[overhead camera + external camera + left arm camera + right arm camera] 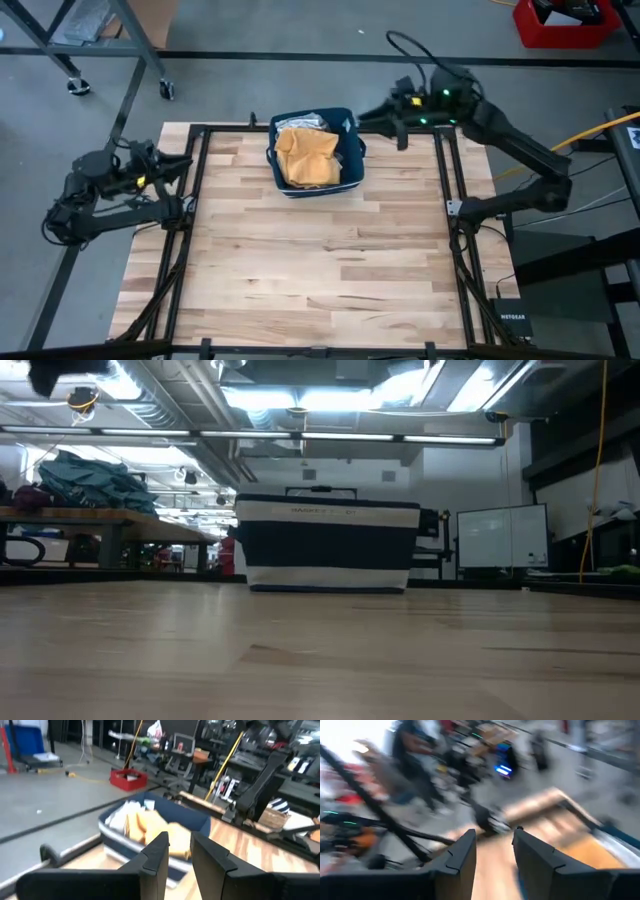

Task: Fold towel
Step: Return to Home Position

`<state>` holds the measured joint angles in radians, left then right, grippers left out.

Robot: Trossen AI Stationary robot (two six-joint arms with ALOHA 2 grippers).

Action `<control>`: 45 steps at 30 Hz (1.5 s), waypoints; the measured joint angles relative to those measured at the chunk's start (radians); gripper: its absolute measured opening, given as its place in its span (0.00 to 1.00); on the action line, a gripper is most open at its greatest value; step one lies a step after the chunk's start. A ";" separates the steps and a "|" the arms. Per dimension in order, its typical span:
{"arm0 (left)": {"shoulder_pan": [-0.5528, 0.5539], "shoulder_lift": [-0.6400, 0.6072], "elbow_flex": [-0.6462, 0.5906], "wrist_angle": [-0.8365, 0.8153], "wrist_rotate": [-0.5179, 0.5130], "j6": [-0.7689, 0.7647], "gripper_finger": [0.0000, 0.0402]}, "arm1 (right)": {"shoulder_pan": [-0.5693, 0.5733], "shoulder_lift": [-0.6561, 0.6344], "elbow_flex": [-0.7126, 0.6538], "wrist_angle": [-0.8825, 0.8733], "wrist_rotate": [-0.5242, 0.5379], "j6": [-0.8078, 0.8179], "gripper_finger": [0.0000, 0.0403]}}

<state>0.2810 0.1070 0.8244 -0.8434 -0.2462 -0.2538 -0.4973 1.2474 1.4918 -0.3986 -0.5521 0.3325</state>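
The wooden table fills our overhead view, with the blue laundry bin at its twelve o'clock, near the far edge. In the bin, the folded yellow towel lies on a white patterned towel. The right gripper hovers at the bin's two o'clock, fingers narrowly parted and empty. The left gripper sits at the table's ten o'clock, likewise narrow and empty.
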 joint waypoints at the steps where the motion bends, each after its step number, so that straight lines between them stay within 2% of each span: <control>1: 0.000 -0.028 -0.019 -0.019 0.000 -0.003 0.18 | 0.012 -0.024 0.000 -0.076 0.057 -0.027 0.33; 4: 0.000 -0.104 -0.092 -0.029 0.016 -0.021 0.18 | 0.063 -0.092 -0.030 -0.205 0.228 -0.052 0.33; 6: 0.000 -0.099 -0.126 -0.047 0.042 -0.039 0.18 | 0.098 -0.140 -0.091 -0.208 0.271 -0.052 0.33; 8: 0.000 -0.094 -0.177 -0.046 0.089 -0.057 0.18 | 0.129 -0.194 -0.170 -0.179 0.273 -0.052 0.33; 13: -0.003 -0.096 -0.348 0.218 0.244 -0.067 0.18 | 0.191 -0.333 -0.423 -0.055 0.266 -0.053 0.33; 16: -0.007 -0.100 -0.455 0.429 0.314 -0.045 0.18 | 0.210 -0.413 -0.597 0.065 0.253 -0.052 0.33; 20: -0.019 -0.101 -0.578 0.608 0.379 -0.006 0.18 | 0.209 -0.502 -0.823 0.234 0.217 -0.048 0.33; 24: -0.031 -0.100 -0.679 0.699 0.386 -0.009 0.18 | 0.210 -0.548 -1.013 0.418 0.172 0.007 0.33; 29: -0.033 -0.100 -0.767 0.806 0.389 -0.076 0.18 | 0.209 -0.554 -1.175 0.628 0.167 0.039 0.33; 33: -0.033 -0.100 -0.815 0.883 0.387 -0.092 0.18 | 0.209 -0.552 -1.286 0.804 0.186 0.040 0.33; 37: -0.033 -0.096 -0.815 0.889 0.383 -0.093 0.18 | 0.209 -0.552 -1.394 0.996 0.221 0.063 0.33; 41: -0.033 -0.096 -0.815 0.889 0.382 -0.092 0.18 | 0.209 -0.551 -1.467 1.064 0.229 0.084 0.33; 45: -0.033 -0.096 -0.815 0.883 0.382 -0.091 0.18 | 0.209 -0.551 -1.480 1.026 0.239 0.086 0.33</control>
<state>0.2481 0.0109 0.0097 0.0396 0.1354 -0.3447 -0.2882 0.6960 0.0120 0.6270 -0.3130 0.4187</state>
